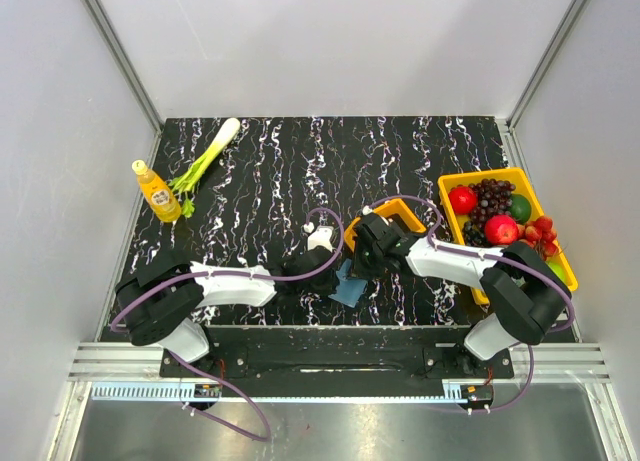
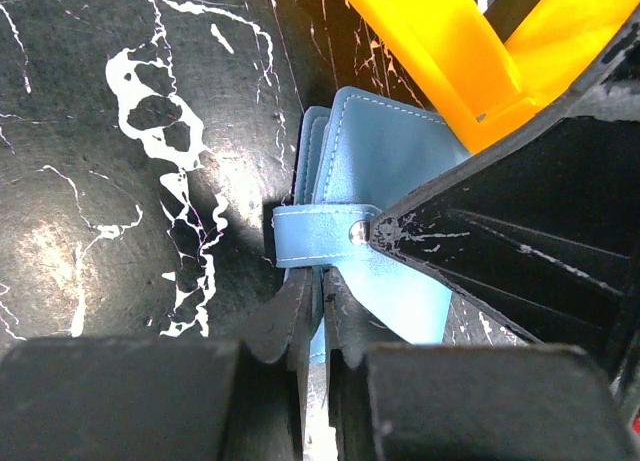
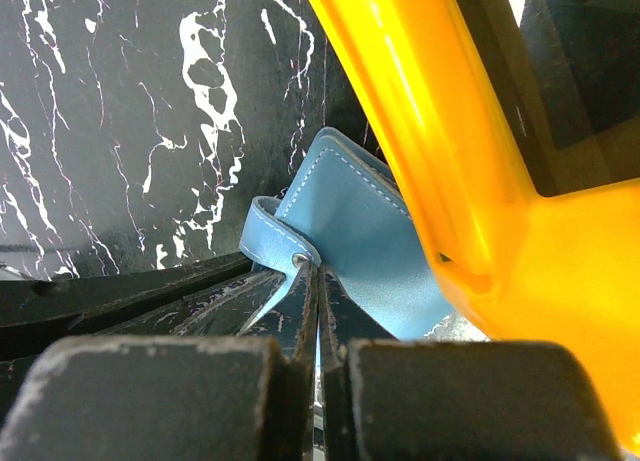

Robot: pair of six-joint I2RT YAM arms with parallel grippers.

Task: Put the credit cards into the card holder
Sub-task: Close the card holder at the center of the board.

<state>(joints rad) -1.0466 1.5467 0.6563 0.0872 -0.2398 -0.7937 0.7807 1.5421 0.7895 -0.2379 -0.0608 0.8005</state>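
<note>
We have left gripper (image 2: 318,321) and right gripper (image 3: 318,311) both clamped on flaps of the card holder (image 1: 350,286), beside the orange tray (image 1: 410,209) near the table (image 1: 260,171) front edge; opening it, we judge, next needs a gentle spread apart

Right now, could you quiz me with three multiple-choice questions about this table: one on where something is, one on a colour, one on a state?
1. Where is the card holder? A. the far left corner; B. beside the orange tray; C. the table's back edge.
2. What colour is it? A. red; B. green; C. blue.
3. The left end effector is: A. wide open; B. shut on the card holder; C. out of sight.
Answers: 1 B, the tray's rim shows just next to it; 2 C, it is light blue with pale stitching; 3 B, both fingers pinch its edge.
</note>
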